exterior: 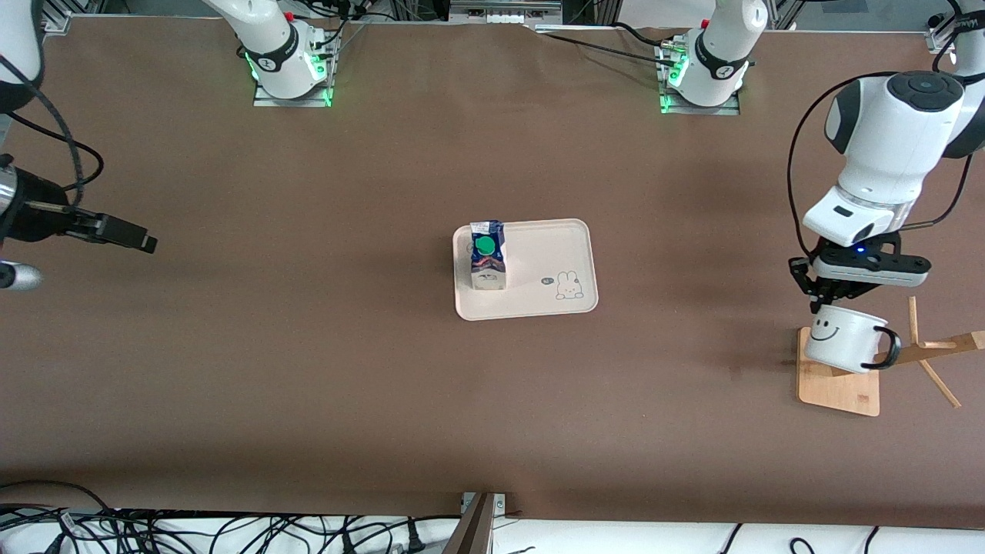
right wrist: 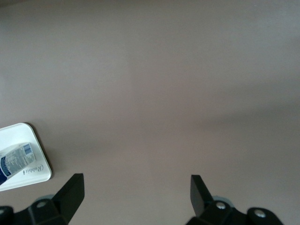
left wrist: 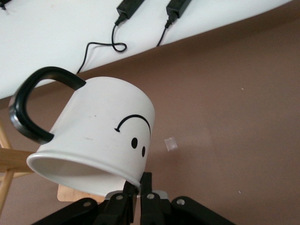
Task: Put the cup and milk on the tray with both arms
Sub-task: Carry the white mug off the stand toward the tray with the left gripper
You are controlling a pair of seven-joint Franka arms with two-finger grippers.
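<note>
The milk carton (exterior: 488,255) stands upright on the pink-cream tray (exterior: 550,254) in the middle of the table, at the tray's end toward the right arm. It also shows in the right wrist view (right wrist: 16,161), on the tray's corner (right wrist: 40,171). My left gripper (exterior: 822,302) is shut on the rim of the white smiley cup (exterior: 845,337) and holds it tilted in the air over the wooden stand base (exterior: 839,388). In the left wrist view the cup (left wrist: 98,136) takes up much of the frame's left half, with its rim pinched in the gripper (left wrist: 139,187). My right gripper (right wrist: 136,187) is open and empty, up at the right arm's end of the table.
A wooden cup stand with slanted pegs (exterior: 927,350) stands at the left arm's end of the table. Cables (exterior: 231,531) lie along the table edge nearest the front camera. A brown cloth covers the table.
</note>
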